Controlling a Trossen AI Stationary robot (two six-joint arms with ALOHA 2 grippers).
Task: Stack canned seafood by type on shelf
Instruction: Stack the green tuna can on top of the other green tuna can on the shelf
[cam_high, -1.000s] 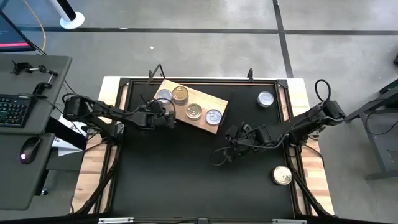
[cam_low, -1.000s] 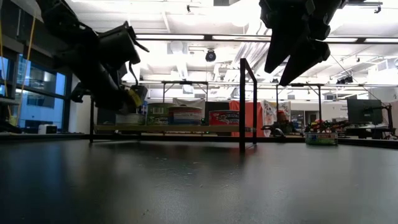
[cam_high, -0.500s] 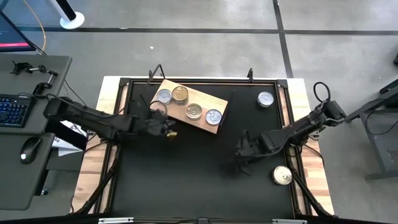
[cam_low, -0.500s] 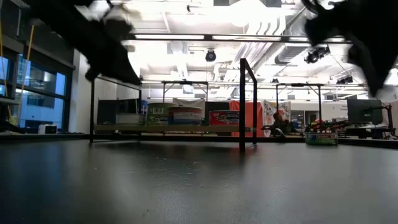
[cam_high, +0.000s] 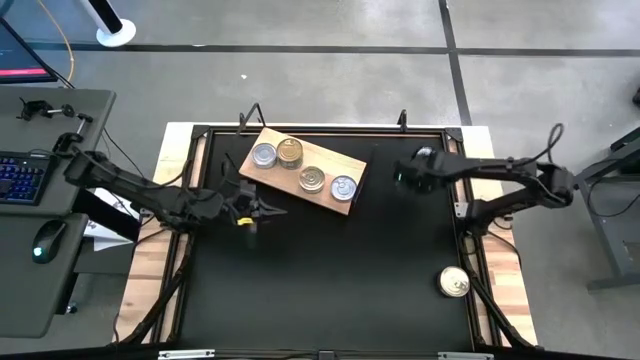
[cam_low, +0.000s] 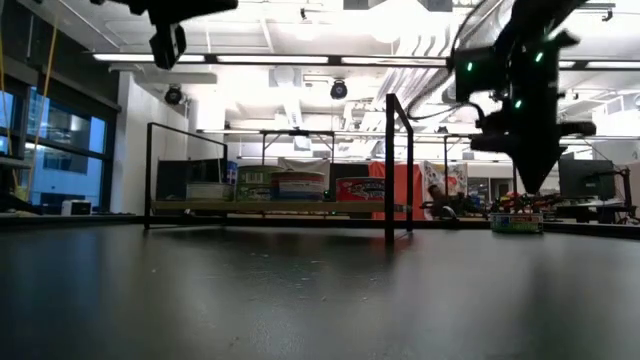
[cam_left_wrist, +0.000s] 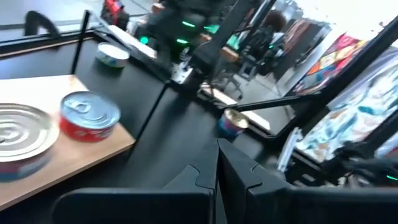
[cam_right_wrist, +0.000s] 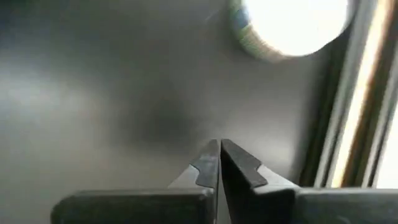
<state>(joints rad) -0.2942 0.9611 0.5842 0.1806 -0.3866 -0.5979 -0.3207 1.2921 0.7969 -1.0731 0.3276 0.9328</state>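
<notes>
A light wooden shelf board (cam_high: 352, 162) lies at the table's far middle. On it stand a silver-topped tin (cam_high: 264, 155), two gold-topped tins (cam_high: 290, 151) (cam_high: 313, 179) and a silver-topped tin (cam_high: 343, 187) with a red side (cam_left_wrist: 89, 117). A gold-topped tin (cam_high: 454, 282) stands at the near right. Another tin (cam_right_wrist: 292, 25) stands at the far right, just beyond my right gripper (cam_high: 403, 172), which is shut, empty and points down above the table (cam_low: 533, 185). My left gripper (cam_high: 268, 210) is shut and empty, raised, near of the board's left end.
A black frame with upright posts (cam_low: 392, 165) edges the table's far side. A desk with a keyboard (cam_high: 20, 178) and a mouse stands left of the table. Bare black tabletop (cam_high: 330, 280) fills the near half.
My left gripper has drawn back from the board's left end toward the near edge and risen. My right gripper has swung from the table's middle toward the near right, then to the far right, up to the tin there. The tins have kept still.
</notes>
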